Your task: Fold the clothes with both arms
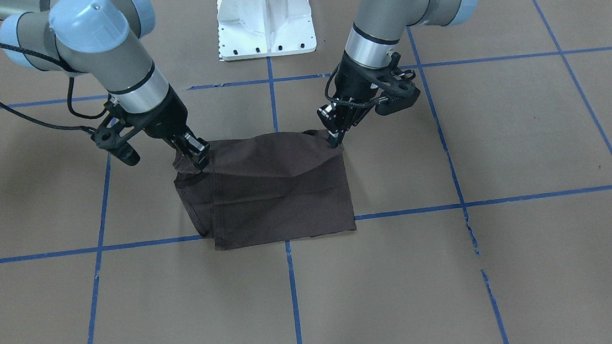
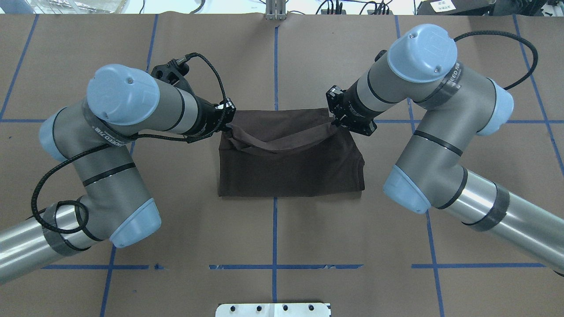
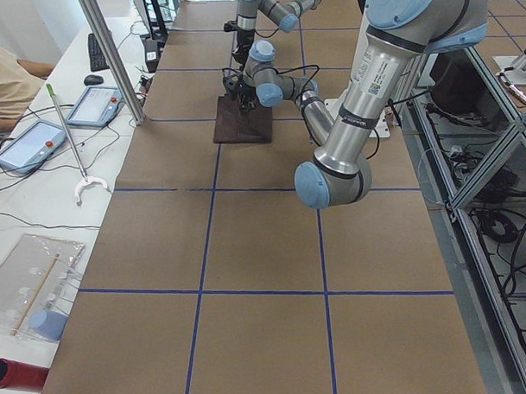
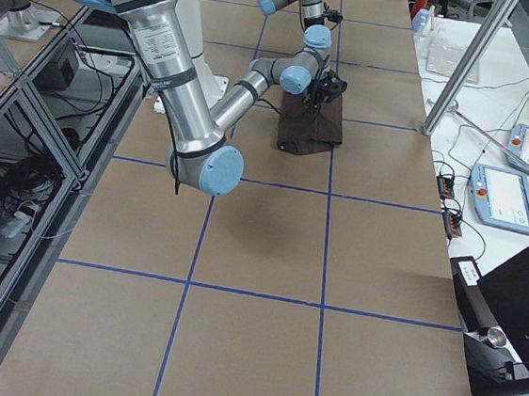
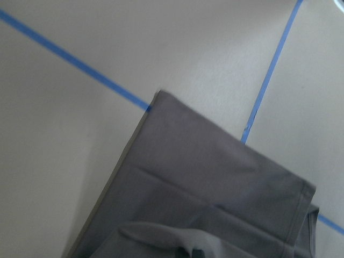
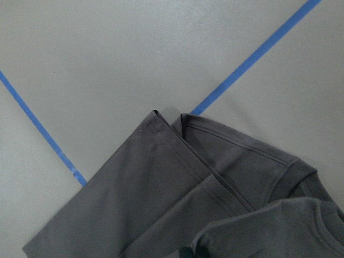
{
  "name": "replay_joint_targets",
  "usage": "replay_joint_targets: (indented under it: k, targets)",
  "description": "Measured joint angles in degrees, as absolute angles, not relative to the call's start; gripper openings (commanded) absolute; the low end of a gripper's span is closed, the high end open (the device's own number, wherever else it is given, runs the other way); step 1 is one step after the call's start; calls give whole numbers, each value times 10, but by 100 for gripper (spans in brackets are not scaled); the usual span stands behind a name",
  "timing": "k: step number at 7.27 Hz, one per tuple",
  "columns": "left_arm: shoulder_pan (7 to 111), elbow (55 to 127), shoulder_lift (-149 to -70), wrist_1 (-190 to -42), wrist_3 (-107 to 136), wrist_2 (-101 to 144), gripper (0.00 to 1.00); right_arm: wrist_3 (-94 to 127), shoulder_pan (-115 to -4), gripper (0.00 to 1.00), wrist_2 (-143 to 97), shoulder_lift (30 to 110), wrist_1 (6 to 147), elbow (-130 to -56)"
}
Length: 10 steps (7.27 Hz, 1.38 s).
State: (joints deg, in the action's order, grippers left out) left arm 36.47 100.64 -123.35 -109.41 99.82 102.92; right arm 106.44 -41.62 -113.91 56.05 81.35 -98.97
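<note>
Both far corners pinched, fold pending.
On the table (image 2: 273, 229) I see the brown shirt (image 2: 291, 171) lying part-folded at centre, its long axis running left to right. My left gripper (image 2: 227, 125) and right gripper (image 2: 333, 123) each clamp one far corner, so the flat cloth lies on the robot's side of both, equally near.

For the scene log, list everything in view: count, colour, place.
T-shirt: one, dark brown, folded, table centre, one edge lifted.
table: one, brown paper cover.
tape lines: several, blue, gridding the table.
pedestal base: one, white, between the arms.
teach pendants: two, grey, side bench.
person: one, beige sleeve, by that bench.
arms: two, silver-grey, pale blue caps, flanking the T-shirt.
left fingers: black, pinching one lifted corner.
right fingers: black, pinching the other.
</note>
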Motion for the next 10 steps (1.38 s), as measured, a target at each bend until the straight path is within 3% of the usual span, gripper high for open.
replay_joint_targets:
  k: [1,3,4,7,10]
  targets:
    - [378,941,-1252,-1136,982,1025,99,1034,-427,99,-1141,522,796,-917]
    - [414,768,-1305,-1250,910,995,100,964,-463,100,-1153,451,688,-736]
    - [436,736,-1315,-1278,879,994,100,935,-493,100,-1181,431,658,-690]
    - [459,819,-1259,-1287,844,1031,100,895,-543,100,-1255,448,650,-703]
    - [484,960,-1100,-1258,616,1077,100,707,-618,100,-1299,603,650,-795]
